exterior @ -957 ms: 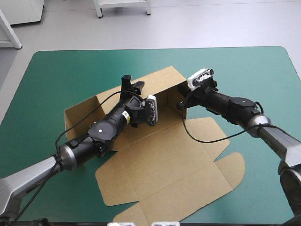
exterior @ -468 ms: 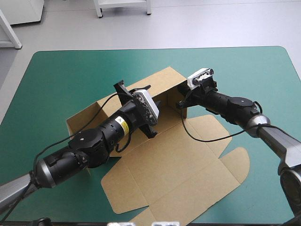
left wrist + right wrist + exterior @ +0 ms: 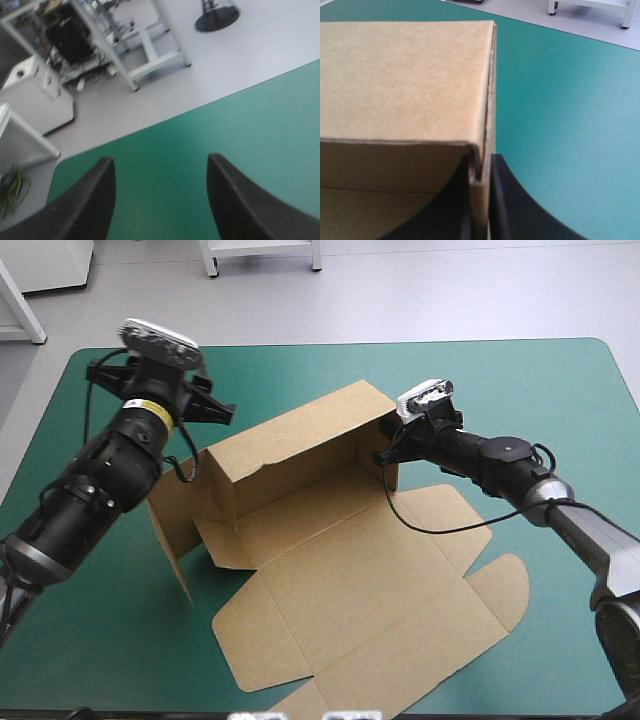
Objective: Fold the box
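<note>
I'm looking at the box (image 3: 330, 540), a cut sheet of matte brown board sitting mid-desk. Its far wall and right end wall are standing upright, a left panel is leaning up at an angle, and the lid with its rounded flaps is lying flat toward the near edge. The right jaws are pinching the right end wall's edge, with black fingers (image 3: 512, 205) on either side of the board. The left jaws are hanging spread apart, raised over the far-left of the smooth teal-green desk (image 3: 540, 390), clear of the box.
</note>
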Tool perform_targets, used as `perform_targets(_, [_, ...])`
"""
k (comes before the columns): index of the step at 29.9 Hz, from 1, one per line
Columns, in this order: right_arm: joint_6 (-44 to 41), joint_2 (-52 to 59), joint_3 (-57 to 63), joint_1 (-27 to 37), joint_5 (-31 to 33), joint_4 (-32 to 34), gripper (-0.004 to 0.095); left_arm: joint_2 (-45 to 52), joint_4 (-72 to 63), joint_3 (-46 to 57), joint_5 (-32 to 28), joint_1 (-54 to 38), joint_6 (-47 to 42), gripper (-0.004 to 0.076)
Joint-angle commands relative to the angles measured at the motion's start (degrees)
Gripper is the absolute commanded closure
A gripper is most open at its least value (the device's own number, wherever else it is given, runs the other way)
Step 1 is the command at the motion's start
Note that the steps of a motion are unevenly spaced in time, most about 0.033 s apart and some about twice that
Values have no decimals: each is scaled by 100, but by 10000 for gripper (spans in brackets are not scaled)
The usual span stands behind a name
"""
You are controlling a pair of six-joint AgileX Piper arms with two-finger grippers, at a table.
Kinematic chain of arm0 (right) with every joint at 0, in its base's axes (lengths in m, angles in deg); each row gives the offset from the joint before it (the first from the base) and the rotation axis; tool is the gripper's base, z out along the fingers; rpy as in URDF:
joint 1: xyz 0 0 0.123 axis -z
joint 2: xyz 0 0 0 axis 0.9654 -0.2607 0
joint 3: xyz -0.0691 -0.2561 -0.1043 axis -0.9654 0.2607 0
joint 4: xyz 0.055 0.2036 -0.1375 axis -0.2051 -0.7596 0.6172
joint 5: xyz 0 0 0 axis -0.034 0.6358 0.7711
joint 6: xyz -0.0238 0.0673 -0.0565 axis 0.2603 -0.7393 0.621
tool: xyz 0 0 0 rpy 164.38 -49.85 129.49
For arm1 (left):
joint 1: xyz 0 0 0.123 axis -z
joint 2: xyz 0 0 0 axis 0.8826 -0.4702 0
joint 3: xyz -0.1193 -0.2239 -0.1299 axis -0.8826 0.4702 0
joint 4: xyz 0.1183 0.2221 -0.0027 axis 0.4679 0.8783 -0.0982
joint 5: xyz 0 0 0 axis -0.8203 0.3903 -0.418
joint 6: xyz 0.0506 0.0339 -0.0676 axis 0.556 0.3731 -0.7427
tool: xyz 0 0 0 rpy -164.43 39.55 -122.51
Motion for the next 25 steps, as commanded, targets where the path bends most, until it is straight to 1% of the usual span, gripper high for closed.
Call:
perform_targets(1, [-1496, 177, -427, 19, 8, 1251, 925, 157, -768, -212, 45, -1089, 363, 331])
perform_targets(3, [-2619, 177, -707, 77, 186, 2170, 925, 157, -1187, -212, 118, -1687, 552, 335])
perform_targets(5, [-3780, 177, -1075, 185, 515, 3265, 924, 157, -1627, -212, 259, -2302, 800, 335])
perform_targets(8, [-5286, 177, -1738, 370, 1122, 4885, 925, 157, -2367, -202, 462, -3045, 1296, 335])
perform_targets(9, [-5714, 155, -1975, 444, 1369, 5348, 925, 146, -2620, -191, 541, -3276, 1470, 335])
perform_targets(11, [-6277, 57, -2452, 574, 1902, 5975, 925, 117, -3071, -167, 656, -3670, 1748, 335])
perform_targets(12, [-6468, -27, -2734, 645, 2233, 6206, 925, 84, -3320, -158, 744, -3820, 1951, 335])
perform_targets(15, [-6843, -427, -3541, 808, 3219, 6621, 925, -37, -3856, -158, 1043, -4036, 2459, 335])
perform_targets(18, [-7165, -936, -4340, 820, 4192, 7036, 925, -187, -4052, -158, 1367, -4055, 2661, 335])
perform_targets(20, [-7269, -1335, -4877, 820, 4746, 7089, 925, -284, -4149, -158, 1487, -4055, 2767, 335])
perform_targets(23, [-7473, -1847, -5567, 809, 5254, 7297, 925, -383, -4277, -158, 1590, -4055, 2913, 335])
perform_targets(25, [-7563, -2056, -5763, 794, 5254, 7362, 925, -427, -4277, -158, 1615, -4055, 2913, 335])
